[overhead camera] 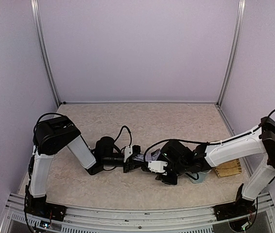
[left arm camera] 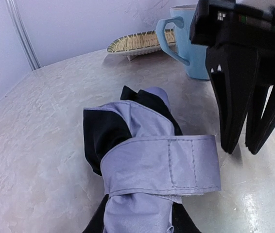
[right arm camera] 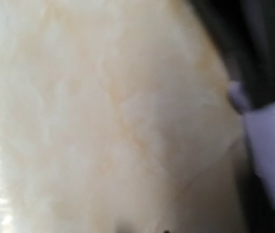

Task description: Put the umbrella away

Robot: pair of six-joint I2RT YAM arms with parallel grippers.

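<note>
At the middle of the surface (overhead camera: 128, 121), the left hand (overhead camera: 130, 163) lay low and, as far as its own camera showed, was pinching the near end of the umbrella (left arm camera: 145, 124), whose bundled fabric filled the gap between its 2 fingers; the right hand (left arm camera: 242, 145) hung tip-down just beside the bundle, clear of the fabric, its 2 black fingers slightly parted with nothing between them. Between the 2 hands the umbrella lay folded on the surface, lavender outside with black lining showing at the far end; its strap (left arm camera: 166, 167) lay across the waist with the tab still loose, sticking out toward the right hand. Behind the right hand stood a pale blue mug (left arm camera: 188, 46), and beyond that a woven tray (left arm camera: 135, 41); the right wrist camera was too blurred to add much. The step in hand looked like securing the strap; to do it well, the left hand should hold the bundle firm and level while the right presses the tab flat along its whole length, coming straight down so the fingers neither snag loose fabric nor swing back into the mug.
</note>
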